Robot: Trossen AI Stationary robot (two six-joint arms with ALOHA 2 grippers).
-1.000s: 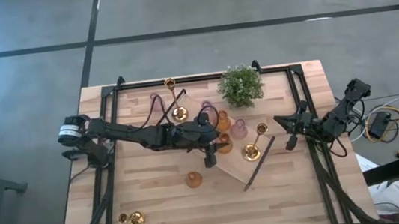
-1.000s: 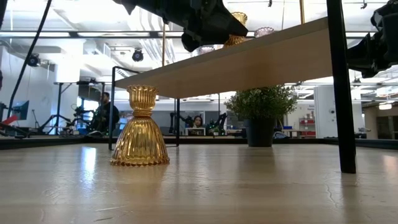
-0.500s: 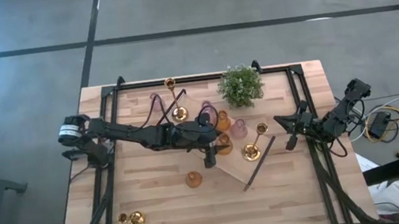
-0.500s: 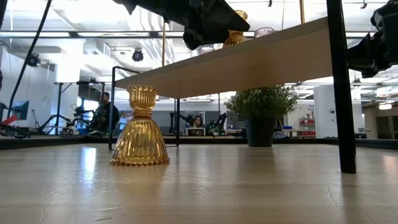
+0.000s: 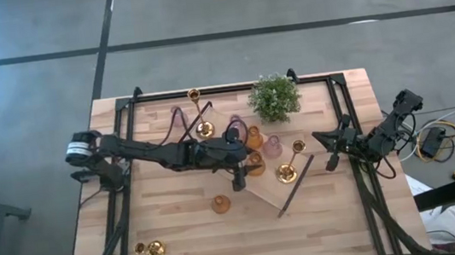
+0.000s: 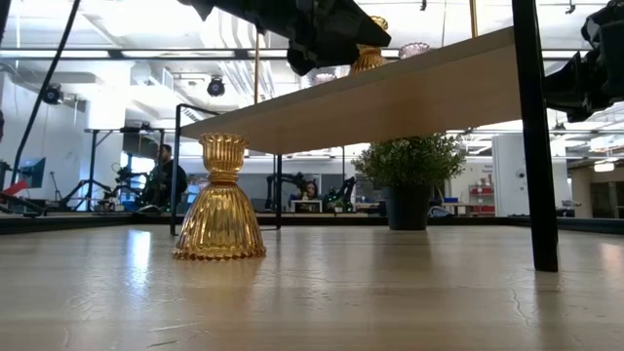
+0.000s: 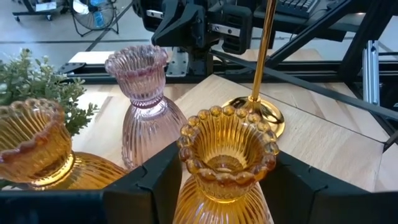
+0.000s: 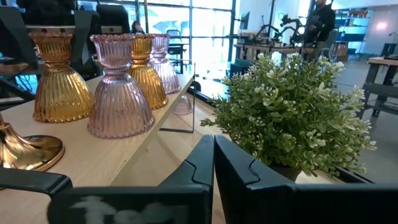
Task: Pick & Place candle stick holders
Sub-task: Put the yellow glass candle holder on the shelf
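High view puts the left gripper over the near end of the wooden tray, its fingers parted on either side of an amber holder that stands on the tray; whether they touch the glass I cannot tell. Other holders crowd close here: another amber one and a pink one just beside it, and a gold holder farther along the tray. Broad bare table lies toward the front edge, where a lone amber holder and a small gold one stand well apart. The right gripper waits near the table's right edge, fingers shut. Left wrist view alone shows the amber holder's beaded rim between the dark fingers. Low view alone shows open space under the raised tray, beside the lone amber holder.
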